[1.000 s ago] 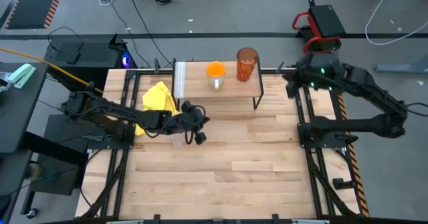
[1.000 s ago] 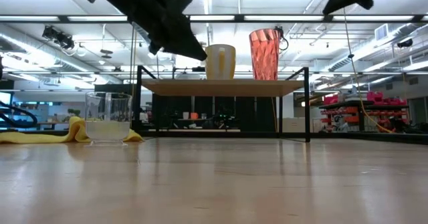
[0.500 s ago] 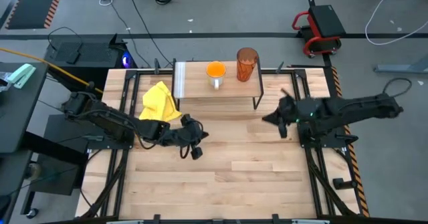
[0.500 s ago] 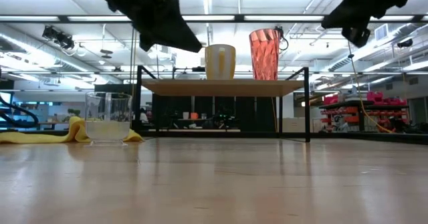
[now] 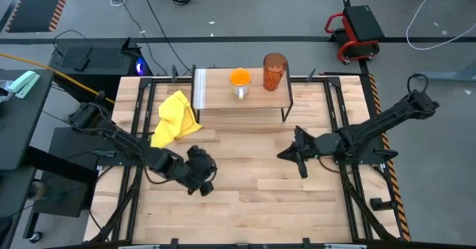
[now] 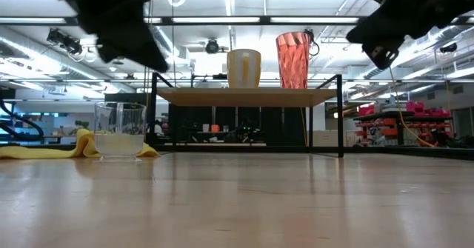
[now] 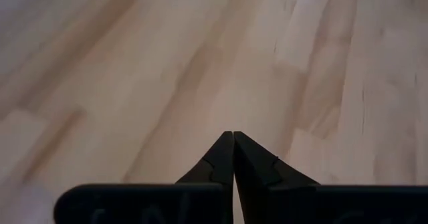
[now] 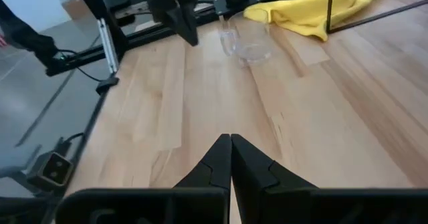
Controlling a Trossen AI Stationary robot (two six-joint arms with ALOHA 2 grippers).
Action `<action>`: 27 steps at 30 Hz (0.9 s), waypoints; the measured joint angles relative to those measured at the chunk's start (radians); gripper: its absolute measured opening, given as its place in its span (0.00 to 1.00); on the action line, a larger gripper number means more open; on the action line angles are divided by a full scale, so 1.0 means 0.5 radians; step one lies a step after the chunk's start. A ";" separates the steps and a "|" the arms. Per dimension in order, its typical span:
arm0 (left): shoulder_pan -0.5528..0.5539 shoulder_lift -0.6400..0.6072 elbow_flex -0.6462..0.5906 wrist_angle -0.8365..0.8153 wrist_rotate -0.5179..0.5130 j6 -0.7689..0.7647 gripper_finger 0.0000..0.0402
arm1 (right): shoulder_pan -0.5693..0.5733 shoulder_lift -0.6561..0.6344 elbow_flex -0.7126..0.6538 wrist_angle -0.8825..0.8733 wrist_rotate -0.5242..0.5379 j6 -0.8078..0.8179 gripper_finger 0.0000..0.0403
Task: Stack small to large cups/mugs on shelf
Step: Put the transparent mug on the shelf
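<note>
The shelf (image 5: 242, 99) stands at the table's far middle on thin black legs. On it the orange mug (image 5: 239, 81) and the amber tumbler (image 5: 274, 71) stand upright side by side; the low view shows the mug (image 6: 244, 68) and the tumbler (image 6: 293, 59) too. The small clear glass cup (image 6: 119, 129) stands upright on the tabletop near the yellow cloth, and it appears in the right wrist view (image 8: 246, 40). My left gripper (image 5: 202, 180) hovers shut, nearer than the cup (image 7: 233, 144). My right gripper (image 5: 286, 154) hovers shut right of centre (image 8: 231, 147).
A crumpled yellow cloth (image 5: 175, 118) lies on the table left of the shelf, just beyond the glass cup. Bare wooden tabletop (image 5: 253, 204) stretches across the near half. Black frame rails run along the table's left and right edges.
My left gripper has drawn back from beside the glass cup toward the near edge. My right arm has swung from beyond the far right corner down over the table, toward its centre. The cup, mug and tumbler have stayed in place.
</note>
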 joint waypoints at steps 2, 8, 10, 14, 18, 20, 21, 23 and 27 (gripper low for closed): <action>-0.068 0.000 0.000 -0.087 -0.033 -0.134 0.04 | 0.017 0.095 0.000 0.087 0.023 -0.023 0.04; -0.275 0.000 0.001 -0.327 -0.165 -0.516 0.02 | 0.024 0.334 0.000 0.340 0.023 -0.052 0.03; -0.343 0.000 0.001 -0.403 -0.208 -0.641 0.02 | 0.023 0.400 0.000 0.398 0.025 -0.051 0.03; -0.464 0.000 0.001 -0.605 -0.276 -0.925 0.04 | 0.023 0.517 0.000 0.504 0.023 -0.051 0.03; -0.571 0.003 0.001 -0.897 -0.322 -1.284 0.05 | 0.023 0.620 0.000 0.592 0.023 -0.051 0.03; -0.616 0.005 0.001 -1.066 -0.348 -1.465 0.04 | 0.023 0.668 0.000 0.631 0.023 -0.051 0.03; -0.635 0.005 0.001 -1.141 -0.362 -1.553 0.04 | 0.023 0.692 0.000 0.665 0.023 -0.052 0.03; -0.660 0.005 0.001 -1.284 -0.386 -1.706 0.02 | 0.023 0.733 0.001 0.707 0.023 -0.063 0.03; -0.675 0.005 -0.002 -1.477 -0.406 -1.909 0.02 | 0.023 0.798 0.001 0.783 0.024 -0.104 0.03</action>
